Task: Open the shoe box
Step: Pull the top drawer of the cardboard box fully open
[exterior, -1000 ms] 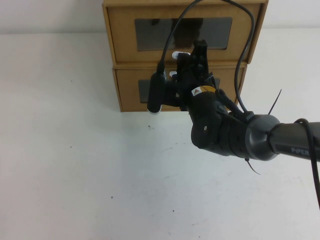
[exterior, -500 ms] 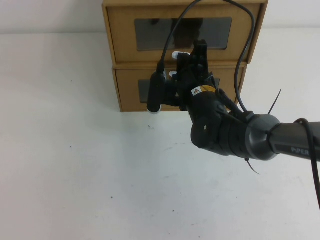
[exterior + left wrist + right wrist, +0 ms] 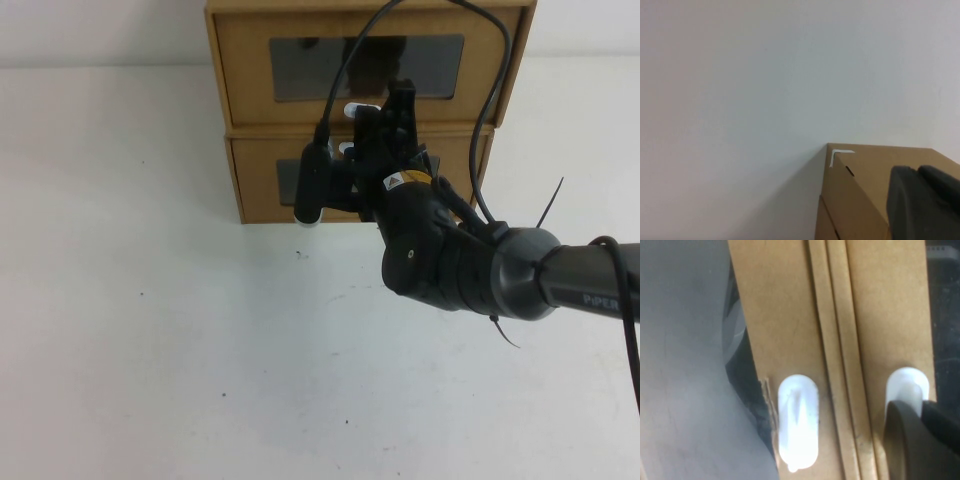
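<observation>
Currently, R gripper point(image 3: 401, 97): sitting shut at front of upper shoe box point(image 3: 240, 60), fingertip point(image 3: 910, 440) overlapping a white tab point(image 3: 907, 382).
Boxes: upper one resting on lower shoe box point(image 3: 258, 190), far edge of table point(image 3: 150, 350), both closed.
L gripper point(image 3: 922, 200): hanging near box corner; open/shut can't tell.

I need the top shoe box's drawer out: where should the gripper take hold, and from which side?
Take the white tab on the top box's front, coming straight at that face from the robot's side. It seems the only handhold on the flat cardboard; pinch across its short width. The right gripper is shut at it; the left gripper sits by the top box's corner.
</observation>
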Controlling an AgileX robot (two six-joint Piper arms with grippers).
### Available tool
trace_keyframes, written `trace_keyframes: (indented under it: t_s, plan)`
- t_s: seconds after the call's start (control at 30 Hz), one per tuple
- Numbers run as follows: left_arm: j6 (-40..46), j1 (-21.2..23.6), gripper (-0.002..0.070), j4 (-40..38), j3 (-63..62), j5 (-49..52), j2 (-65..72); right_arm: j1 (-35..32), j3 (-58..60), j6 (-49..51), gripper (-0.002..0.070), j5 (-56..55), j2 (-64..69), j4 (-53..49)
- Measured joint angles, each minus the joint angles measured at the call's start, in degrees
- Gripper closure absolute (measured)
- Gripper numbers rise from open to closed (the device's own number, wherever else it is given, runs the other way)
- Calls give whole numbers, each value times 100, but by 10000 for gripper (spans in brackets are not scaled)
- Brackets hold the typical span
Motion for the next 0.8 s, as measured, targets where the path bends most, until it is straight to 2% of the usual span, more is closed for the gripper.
trace_keyframes:
  t_s: [0.17, 0.33, 0.57, 0.8]
  plan:
    - [193, 0, 679, -8, -675, -9, 1232, 0, 0, -10, 673, 11, 0, 14]
    - [673, -14, 679, -205, -1783, 748, 2722, 0, 0, -9, 673, 11, 0, 17]
    - [2984, -645, 679, -1388, -3985, 2177, 4936, 0, 0, 10, 673, 21, 0, 26]
    - [3430, -1165, 679, -1774, -6381, 2859, 7106, 0, -21, 13, 673, 43, 0, 117]
